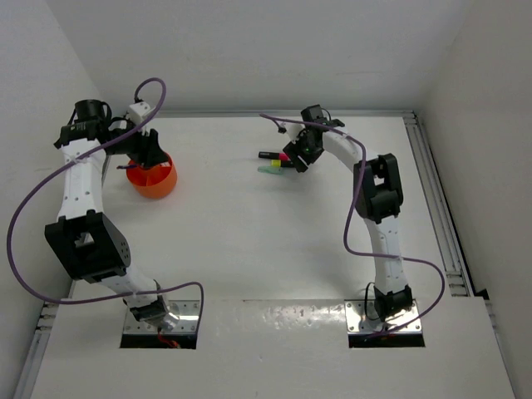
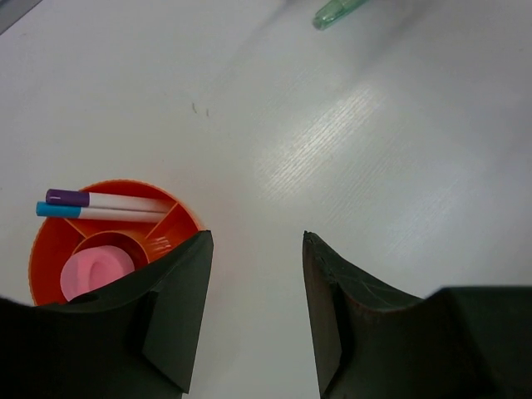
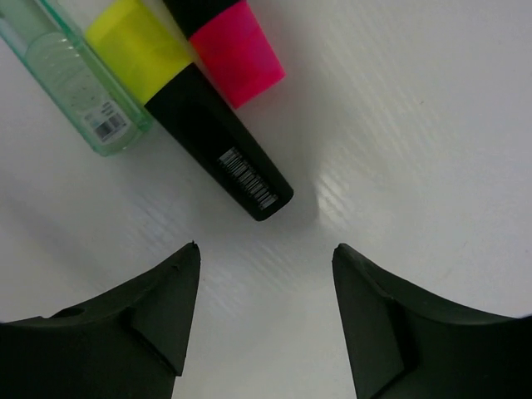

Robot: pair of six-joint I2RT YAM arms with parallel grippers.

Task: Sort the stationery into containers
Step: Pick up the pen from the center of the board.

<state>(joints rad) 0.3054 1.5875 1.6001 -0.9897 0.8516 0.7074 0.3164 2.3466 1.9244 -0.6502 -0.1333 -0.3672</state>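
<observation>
Top view: we see the left pincer over the orange bowl at the far left of the surface. The right pincer hangs by a pink highlighter and a green pen.
Left wrist: we find the jaws apart and empty, just beside the bowl. A purple-tipped pen and a blue-tipped pen share a rim compartment, and a pink piece sits in the centre cup.
Right wrist: we find the jaws apart with nothing between them. The green pen, a yellow highlighter and the pink highlighter lie side by side just ahead.
</observation>
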